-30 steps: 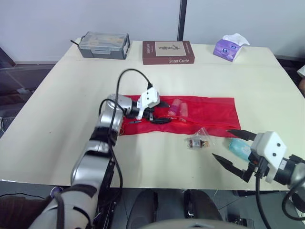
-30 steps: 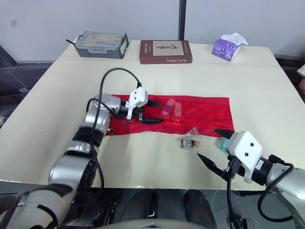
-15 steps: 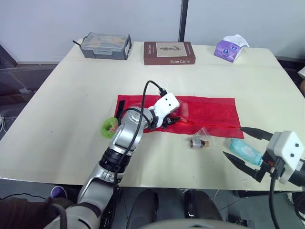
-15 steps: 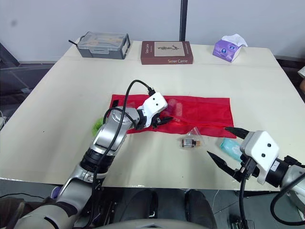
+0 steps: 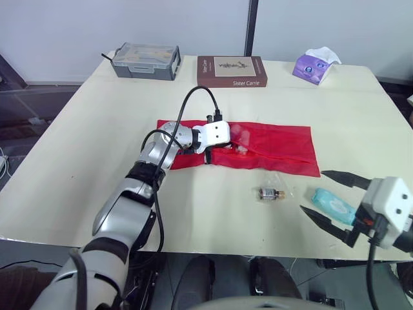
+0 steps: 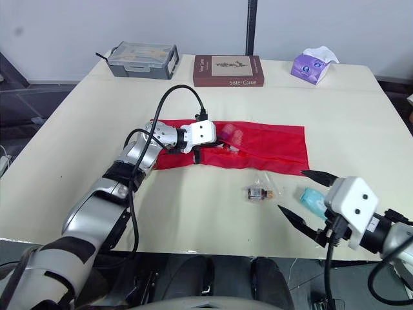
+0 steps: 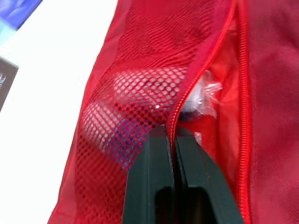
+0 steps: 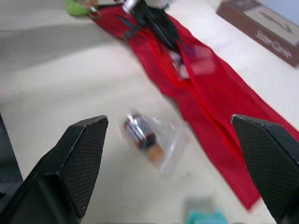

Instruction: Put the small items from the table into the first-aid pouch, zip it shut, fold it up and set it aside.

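Pouch (image 5: 277, 145), cream table (image 5: 90, 135), pale wall (image 5: 129, 22)

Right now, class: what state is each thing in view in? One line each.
pouch: unfolded flat, zip partly open
left gripper: jaws shut on pouch's zip edge
right gripper: jaws open, holding nothing
vial: bagged, lying outside pouch
wipes: lying outside pouch
book: closed
box: lid shut
tissues: one sticking up
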